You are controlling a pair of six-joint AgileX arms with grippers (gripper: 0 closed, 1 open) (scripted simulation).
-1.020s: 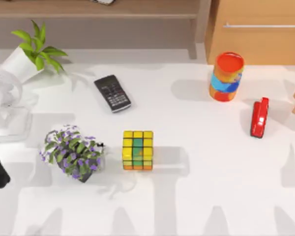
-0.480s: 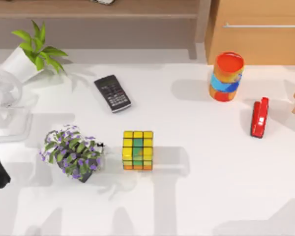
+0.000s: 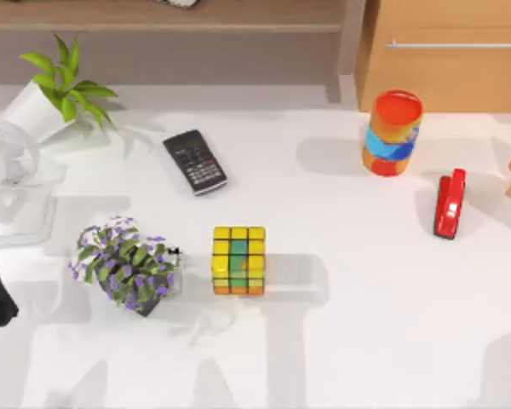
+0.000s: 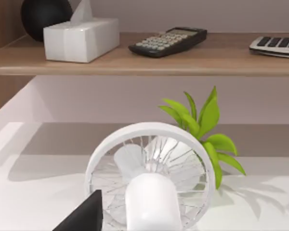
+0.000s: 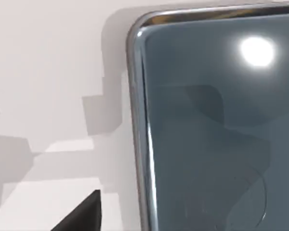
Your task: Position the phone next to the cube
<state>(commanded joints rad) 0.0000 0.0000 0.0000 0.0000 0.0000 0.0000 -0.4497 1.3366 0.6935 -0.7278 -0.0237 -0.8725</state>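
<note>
Our right arm hangs close over the phone point(image 5: 212, 130), its wrist camera looking down on one rounded corner and the glossy dark face; we cannot tell how that gripper stands. The phone lies flat on the white tabletop point(image 5: 48, 57), and we judge that the arm is here to take it by its long edges. That visible edge has bare surface alongside it, so a finger should have room to come down there.

The cube point(image 3: 238, 260) sits near the middle of the tabletop in the top view. To its left, just beside it, stands a purple flower pot point(image 3: 126, 266), so that side is crowded. To its right the surface is open, and we judge that side the better place to set the phone. The black keypad handset point(image 3: 195, 161) lies well apart behind the cube, the red stapler point(image 3: 449, 204) and striped can point(image 3: 393, 134) farther right.

Our left arm is parked at the left edge, its camera facing a white fan point(image 4: 151, 185).
</note>
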